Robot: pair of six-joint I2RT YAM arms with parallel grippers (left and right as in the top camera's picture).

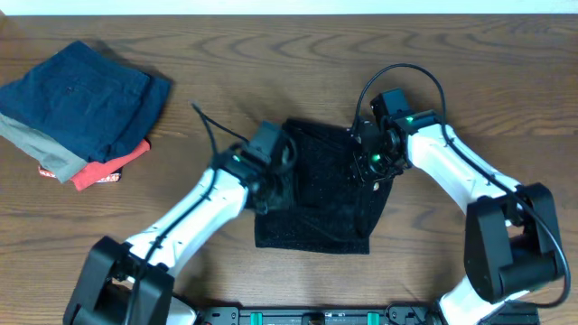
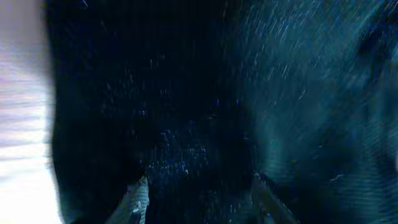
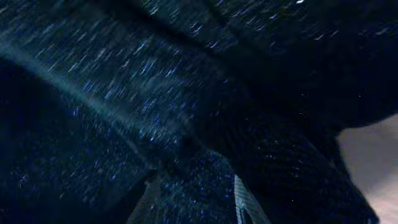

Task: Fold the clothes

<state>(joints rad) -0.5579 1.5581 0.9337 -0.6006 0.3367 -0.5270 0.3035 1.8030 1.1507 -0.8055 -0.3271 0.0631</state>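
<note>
Black, fuzzy, faintly speckled clothes [image 1: 321, 203] lie as a rough rectangle between my grippers. The left gripper [image 2: 202, 200] is over the left edge, its fingers [image 2: 138, 198] spread above the nap. A soft ridge of fabric runs between the right gripper's [image 3: 198, 200] fingers [image 3: 246, 200]; I cannot tell if they pinch it. Folded navy, grey and red pieces [image 1: 81, 99] sit well left of the left fingers.

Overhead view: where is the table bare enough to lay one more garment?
Bare wooden table lies between the navy blue folded garment and the fuzzy black garment, and at the far right corner. The left claw and right claw crowd it.
</note>
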